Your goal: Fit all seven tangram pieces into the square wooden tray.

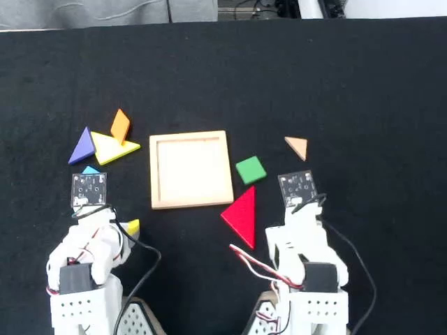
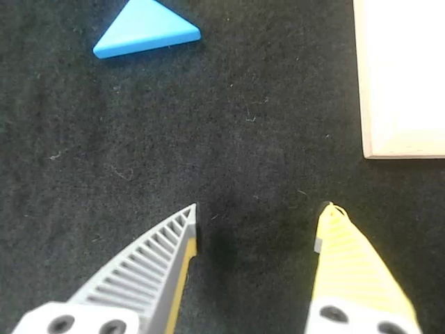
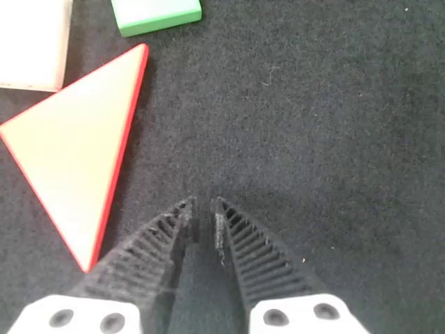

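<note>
The square wooden tray lies mid-table, its inside showing bare wood. To its left lie a purple triangle, a yellow triangle and an orange parallelogram. A blue triangle lies on the cloth ahead of my left gripper, which is open over bare cloth near the tray's corner. Right of the tray are a green square, a red triangle and a small tan triangle. My right gripper is shut on nothing, beside the red triangle.
Black cloth covers the whole table. Both arm bases stand at the near edge, with cables trailing between them. Open cloth stretches behind the tray and off to the far right.
</note>
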Motion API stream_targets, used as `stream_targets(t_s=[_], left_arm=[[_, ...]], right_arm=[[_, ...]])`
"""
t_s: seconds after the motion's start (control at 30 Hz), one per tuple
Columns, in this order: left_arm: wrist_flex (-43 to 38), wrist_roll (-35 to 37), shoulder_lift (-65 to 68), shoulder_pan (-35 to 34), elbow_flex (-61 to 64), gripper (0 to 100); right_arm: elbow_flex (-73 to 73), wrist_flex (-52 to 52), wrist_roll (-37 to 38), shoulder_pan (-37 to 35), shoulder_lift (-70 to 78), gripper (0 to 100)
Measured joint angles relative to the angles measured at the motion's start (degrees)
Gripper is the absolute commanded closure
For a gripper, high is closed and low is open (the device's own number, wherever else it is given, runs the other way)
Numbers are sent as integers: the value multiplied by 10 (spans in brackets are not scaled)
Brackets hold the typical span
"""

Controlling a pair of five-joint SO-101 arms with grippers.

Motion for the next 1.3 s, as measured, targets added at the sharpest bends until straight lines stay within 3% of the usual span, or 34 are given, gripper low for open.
stream_targets(t_s=[0.37, 0.47, 0.8, 0.9, 1.0, 1.3], left_arm=[[0, 0, 0, 0, 0, 729], [-41, 0, 0, 0, 0, 729], [-345, 0, 0, -119, 0, 726], [-388, 0, 0, -142, 0, 726], [-381, 0, 0, -146, 0, 728], [-265, -3, 0, -128, 0, 729]], right_arm=[[0, 0, 0, 0, 0, 949], [0, -21, 0, 0, 0, 949], [0, -449, -2, -5, 0, 949], [0, -537, -2, -5, 0, 949], [0, -522, -2, -5, 0, 949], [-22, -332, -2, -5, 0, 949]])
